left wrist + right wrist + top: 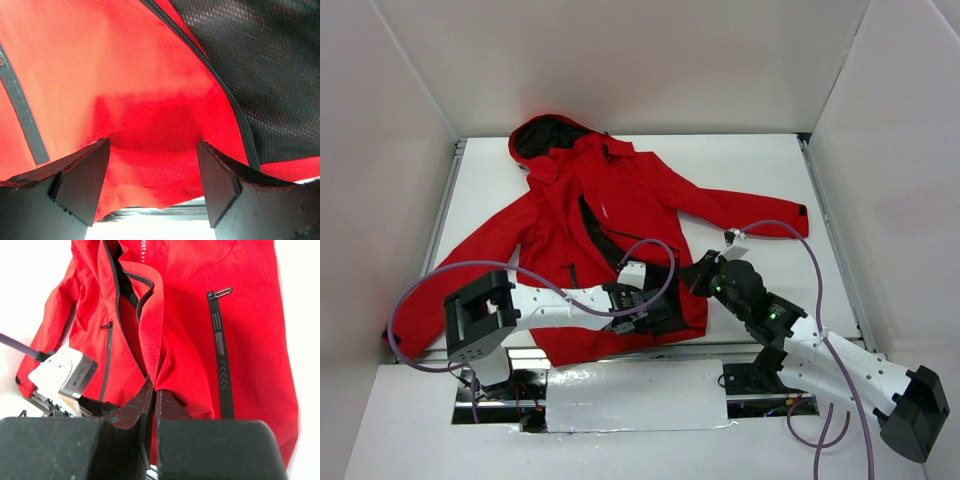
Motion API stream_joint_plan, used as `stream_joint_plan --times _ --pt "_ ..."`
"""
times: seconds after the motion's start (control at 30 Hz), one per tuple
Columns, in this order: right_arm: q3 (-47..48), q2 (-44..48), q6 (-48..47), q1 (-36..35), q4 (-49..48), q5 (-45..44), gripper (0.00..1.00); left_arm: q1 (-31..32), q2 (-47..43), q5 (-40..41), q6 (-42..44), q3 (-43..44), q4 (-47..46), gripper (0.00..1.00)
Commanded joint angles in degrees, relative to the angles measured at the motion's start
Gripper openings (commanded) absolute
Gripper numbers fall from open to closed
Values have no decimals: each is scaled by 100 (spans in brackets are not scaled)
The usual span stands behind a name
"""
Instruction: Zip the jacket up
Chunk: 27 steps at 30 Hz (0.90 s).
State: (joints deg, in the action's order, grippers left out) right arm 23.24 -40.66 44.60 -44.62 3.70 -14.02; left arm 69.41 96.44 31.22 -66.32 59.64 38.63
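Note:
The red jacket (620, 200) lies spread on the white table, hood at the far left and front partly open. My left gripper (660, 312) hovers open over the bottom hem. In the left wrist view the left gripper (154, 143) straddles red fabric, with the black front zipper (230, 95) and dark mesh lining (270, 65) to its right. My right gripper (698, 275) is at the hem beside it. In the right wrist view the right gripper (154, 387) is shut on a raised fold of the jacket's front edge, below the front zipper (120, 320). A slanted pocket zipper (220, 350) lies to the right.
White walls enclose the table on three sides. A purple cable (650, 245) loops over the jacket near both grippers. The table's near edge (165, 215) runs just under the hem. The left wrist's camera housing (62, 372) sits close to the right gripper.

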Motion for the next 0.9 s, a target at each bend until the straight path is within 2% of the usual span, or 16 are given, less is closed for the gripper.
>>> stream_joint_plan --times 0.0,0.53,0.87 --pt "198 -38 -153 76 -133 -4 0 125 -100 -55 -47 100 4 83" --pt "93 -56 -144 182 -230 136 0 425 146 -398 -381 303 -365 82" --pt "31 59 -153 217 -239 172 0 433 498 -512 -469 364 -462 75"
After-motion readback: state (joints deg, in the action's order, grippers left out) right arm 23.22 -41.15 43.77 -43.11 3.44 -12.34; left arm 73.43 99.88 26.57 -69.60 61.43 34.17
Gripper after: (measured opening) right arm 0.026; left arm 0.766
